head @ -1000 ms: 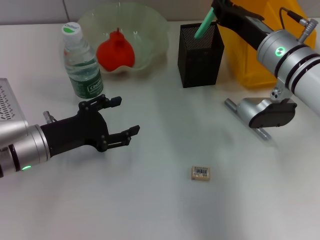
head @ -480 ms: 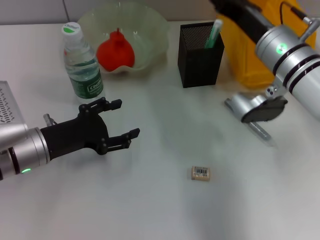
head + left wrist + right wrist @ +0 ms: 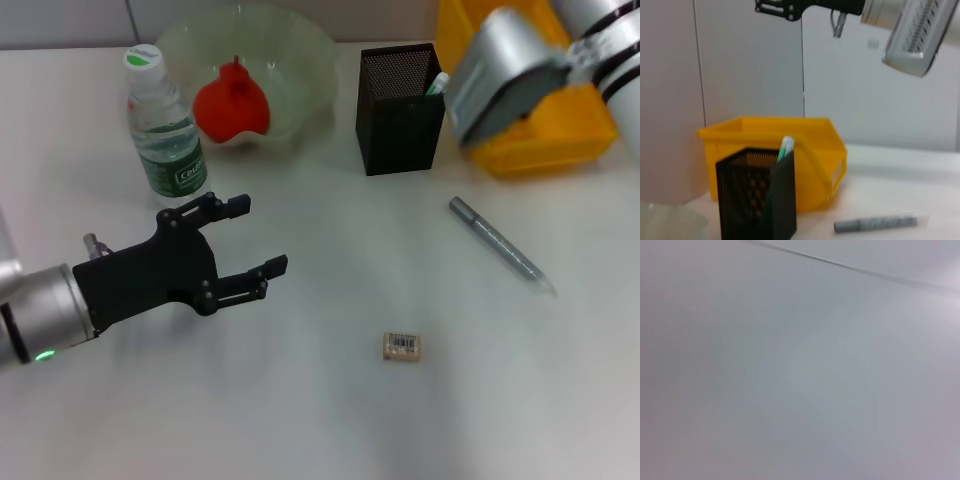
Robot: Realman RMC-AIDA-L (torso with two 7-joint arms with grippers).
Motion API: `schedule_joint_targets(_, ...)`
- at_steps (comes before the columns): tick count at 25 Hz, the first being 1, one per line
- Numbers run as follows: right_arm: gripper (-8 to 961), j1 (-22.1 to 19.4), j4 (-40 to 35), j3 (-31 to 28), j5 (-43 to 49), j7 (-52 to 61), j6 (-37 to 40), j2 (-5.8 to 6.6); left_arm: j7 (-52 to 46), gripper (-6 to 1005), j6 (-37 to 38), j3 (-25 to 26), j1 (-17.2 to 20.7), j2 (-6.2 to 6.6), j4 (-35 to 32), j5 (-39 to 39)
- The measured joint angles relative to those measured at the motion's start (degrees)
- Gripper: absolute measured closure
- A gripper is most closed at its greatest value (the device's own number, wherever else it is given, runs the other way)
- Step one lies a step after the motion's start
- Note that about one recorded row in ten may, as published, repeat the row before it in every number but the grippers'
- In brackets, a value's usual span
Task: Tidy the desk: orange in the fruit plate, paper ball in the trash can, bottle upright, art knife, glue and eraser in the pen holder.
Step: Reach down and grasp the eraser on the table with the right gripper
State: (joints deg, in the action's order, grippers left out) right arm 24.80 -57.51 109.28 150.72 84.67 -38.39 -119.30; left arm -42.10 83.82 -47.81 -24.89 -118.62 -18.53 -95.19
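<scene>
**Mia:** The left gripper [image 3: 262, 238] has its jaws spread wide, and there is nothing between them. It hangs low over the desk [image 3: 300, 420], near the bottle [image 3: 163, 125].

**Ben:** And the right one?

**Mia:** The right gripper [image 3: 778, 7] is up high, way above the bin [image 3: 545, 120]. Its jaws are partly spread.

**Ben:** What is tidy so far?

**Mia:** The orange [image 3: 231, 103] sits in the plate [image 3: 300, 50]. The bottle stands up just beside the plate. A green-tipped stick [image 3: 436, 83] pokes out of the holder [image 3: 399, 110]. I think that is the glue. I can't see the paper ball.

**Ben:** So what is left?

**Mia:** The eraser [image 3: 402, 346] lies flat on the desk, out in front and well apart from the holder. The grey knife [image 3: 498, 243] lies on the desk too, near the bin.

**Ben:** Which step is it, then?

**Mia:** I think it is the gap between two steps. The glue looks done, and the knife or eraser comes next.

**Ben:** What will that take?

**Mia:** A gripper has to come down over one of them and pinch it across its thin side. Then it must lift it over the holder and drop it in. The eraser is tiny and lies flat, so the jaws must go right down to the desk.
</scene>
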Motion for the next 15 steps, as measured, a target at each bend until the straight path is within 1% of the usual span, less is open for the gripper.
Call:
schedule_joint_targets(2, 301, 0.8, 0.8, -0.6, -1.8, 11.9, -0.3, 0.02, 0.0, 161, 1.6, 0.0, 0.5, 0.04, 0.0, 0.7)
schedule_joint_targets(3, 301, 1.5, 1.6, -1.3, -2.4, 23.3, -0.3, -0.10, 0.0, 161, 2.1, 0.0, 0.6, 0.05, 0.0, 0.9)
schedule_joint_targets(4, 301, 1.5, 1.6, -1.3, -2.4, 23.3, -0.3, -0.10, 0.0, 161, 2.1, 0.0, 0.6, 0.05, 0.0, 0.9)
schedule_joint_targets(7, 301, 2.3, 2.2, -1.6, -4.0, 42.3, 0.1, -0.08, -0.1, 161, 5.5, 0.0, 0.8, 0.06, 0.0, 1.7)
schedule_joint_targets(8, 301, 3.1, 3.2, -1.8, -4.7, 53.5, 0.9, 0.08, -0.3, 161, 7.3, 0.0, 0.8, 0.11, 0.0, 2.0)
schedule_joint_targets(9, 301, 3.1, 3.2, -1.8, -4.7, 53.5, 0.9, 0.08, -0.3, 161, 7.3, 0.0, 0.8, 0.11, 0.0, 2.0)
schedule_joint_targets(12, 301, 4.5, 4.1, -2.3, -4.9, 68.7, 3.4, 0.28, -0.5, 161, 8.7, 0.0, 0.8, 0.25, 0.0, 2.0)
schedule_joint_targets(13, 301, 5.0, 3.8, -2.4, -4.8, 76.1, 4.8, 0.31, -0.7, 161, 9.6, 0.0, 0.8, 0.41, 0.0, 2.0)
schedule_joint_targets(14, 301, 5.0, 3.8, -2.4, -4.8, 76.1, 4.8, 0.31, -0.7, 161, 9.6, 0.0, 0.8, 0.41, 0.0, 2.0)
schedule_joint_targets(15, 301, 5.3, 3.5, -2.4, -4.8, 79.6, 5.5, 0.31, -0.7, 161, 9.9, 0.0, 0.8, 0.46, 0.0, 2.0)
